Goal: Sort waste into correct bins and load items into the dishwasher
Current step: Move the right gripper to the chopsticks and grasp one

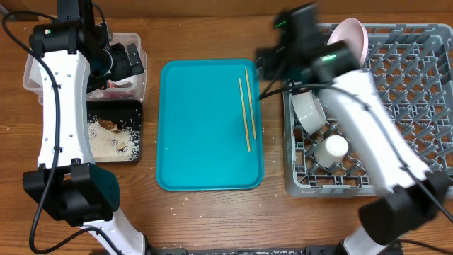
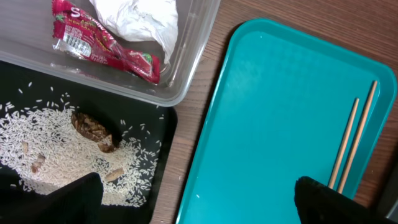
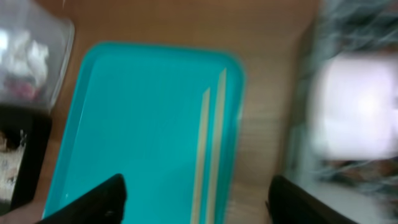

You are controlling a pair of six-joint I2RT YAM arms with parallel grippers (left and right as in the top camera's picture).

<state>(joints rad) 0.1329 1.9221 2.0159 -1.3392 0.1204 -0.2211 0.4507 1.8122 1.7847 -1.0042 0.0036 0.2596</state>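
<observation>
Two wooden chopsticks (image 1: 245, 106) lie side by side on the right of the teal tray (image 1: 202, 131); they also show in the left wrist view (image 2: 353, 144) and the right wrist view (image 3: 208, 149). The clear tub (image 2: 186, 81) holds the red wrapper (image 2: 106, 50) and the white tissue (image 2: 143, 18). The black tray (image 2: 163, 127) holds rice crumbs (image 2: 56, 149) and brown scraps (image 2: 93, 130). The grey rack (image 1: 414, 106) holds an upright plate (image 1: 350, 37), a bowl (image 1: 309, 110) and a small cup (image 1: 333, 147). My left gripper (image 2: 196, 205) is open and empty between the black tray and the teal tray. My right gripper (image 3: 205, 202) is open and empty above the chopsticks.
The teal tray lies between the bins on the left and the rack on the right. A strip of wooden table (image 1: 272, 142) separates the tray from the rack. The right wrist view is blurred. The right arm (image 1: 368, 120) crosses over the rack's left side.
</observation>
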